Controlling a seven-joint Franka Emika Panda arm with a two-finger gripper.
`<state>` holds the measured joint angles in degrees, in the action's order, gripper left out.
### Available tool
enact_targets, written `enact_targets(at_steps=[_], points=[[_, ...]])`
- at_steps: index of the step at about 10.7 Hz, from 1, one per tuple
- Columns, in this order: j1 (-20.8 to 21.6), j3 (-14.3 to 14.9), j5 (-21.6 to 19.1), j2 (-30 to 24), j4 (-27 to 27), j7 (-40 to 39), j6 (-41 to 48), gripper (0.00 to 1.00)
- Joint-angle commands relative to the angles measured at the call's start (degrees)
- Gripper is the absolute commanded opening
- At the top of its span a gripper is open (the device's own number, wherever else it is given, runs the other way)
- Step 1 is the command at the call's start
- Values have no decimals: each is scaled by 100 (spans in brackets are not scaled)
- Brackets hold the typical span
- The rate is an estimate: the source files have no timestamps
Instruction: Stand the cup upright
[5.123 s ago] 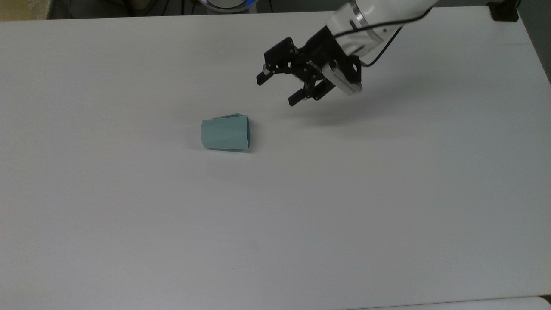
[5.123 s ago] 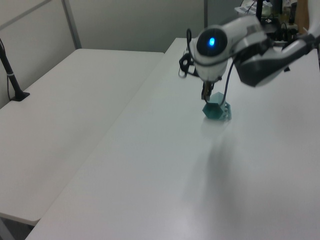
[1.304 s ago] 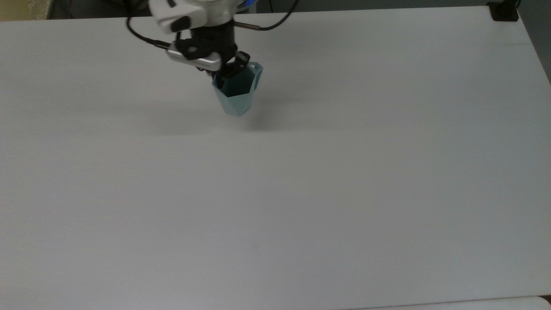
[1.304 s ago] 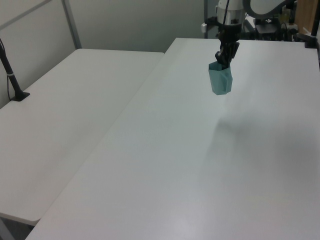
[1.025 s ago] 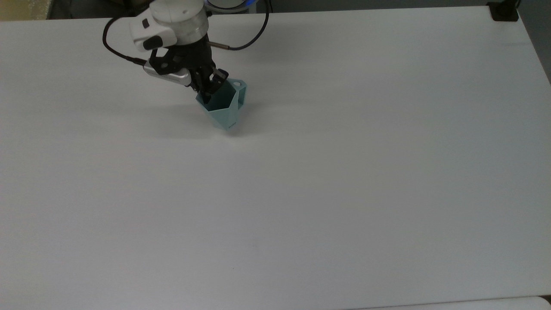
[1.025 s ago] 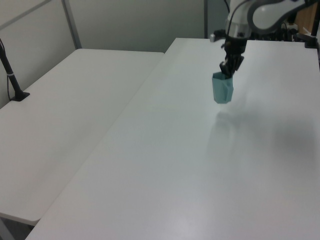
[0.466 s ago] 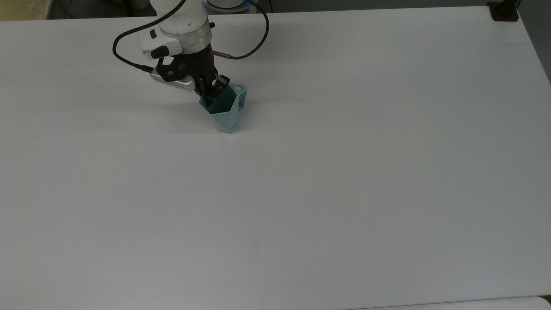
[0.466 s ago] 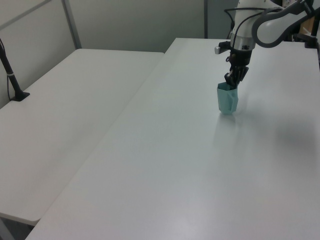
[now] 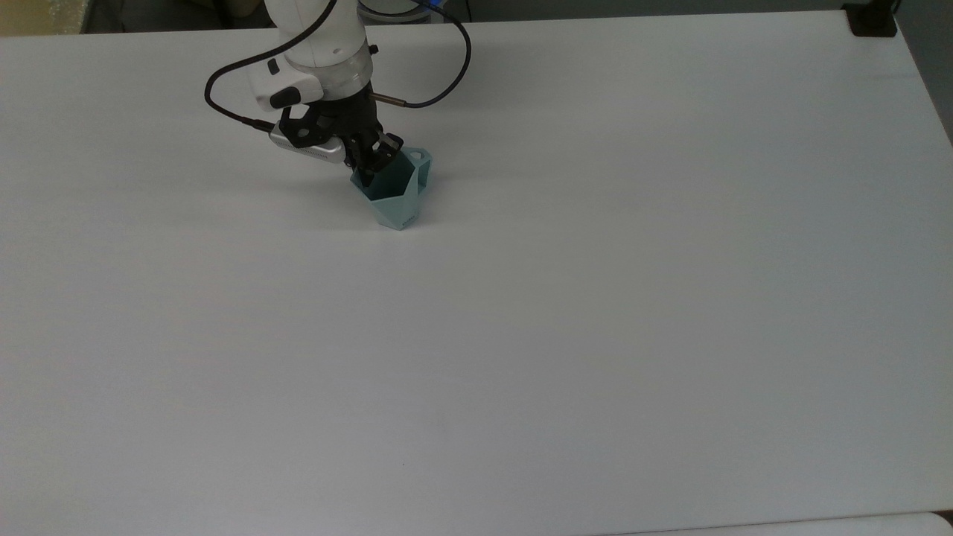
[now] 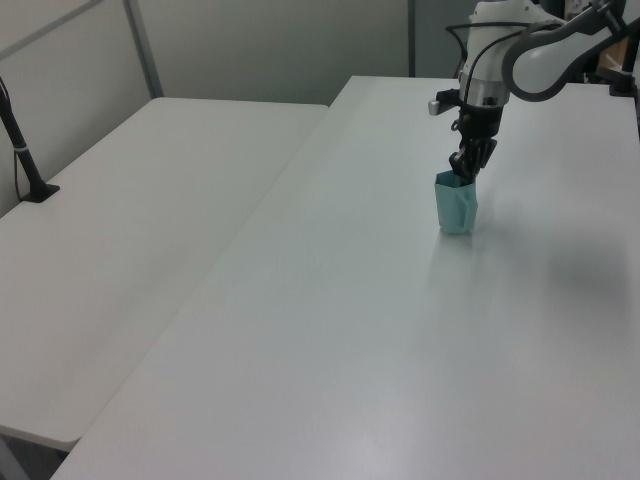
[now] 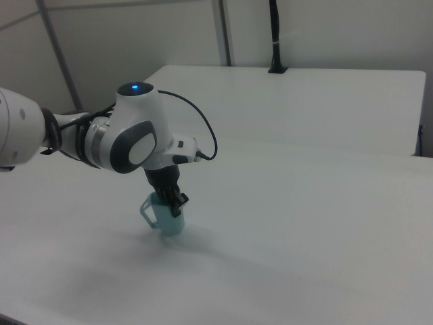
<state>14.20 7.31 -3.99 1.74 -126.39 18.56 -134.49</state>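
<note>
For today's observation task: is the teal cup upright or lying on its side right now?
Upright. The cup stands on its narrow base on the table, open rim facing up; the gripper is pinching its rim.

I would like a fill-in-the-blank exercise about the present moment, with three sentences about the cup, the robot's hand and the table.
1. The small pale teal faceted cup stands with its opening facing ____.
2. The black two-finger hand grips the cup at its ____.
3. The cup's base rests on the white ____.

Missing words: up; rim; table
</note>
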Motion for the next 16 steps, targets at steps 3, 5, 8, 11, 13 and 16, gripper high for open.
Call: enact_targets(at_steps=[3, 5, 8, 11, 13, 16], points=[[75, 33, -146, -191, 158, -124, 167, 91], [74, 33, -138, -340, 613, -142, 886, 100], [22, 33, -172, -534, 1736, -309, 2091, 100], [-214, 147, -50, -631, 2680, -946, 2944, 100], [-425, 183, 64, -658, 2882, -2262, 3514, 100], [-427, 174, 574, -658, 2910, -2673, 3782, 100]])
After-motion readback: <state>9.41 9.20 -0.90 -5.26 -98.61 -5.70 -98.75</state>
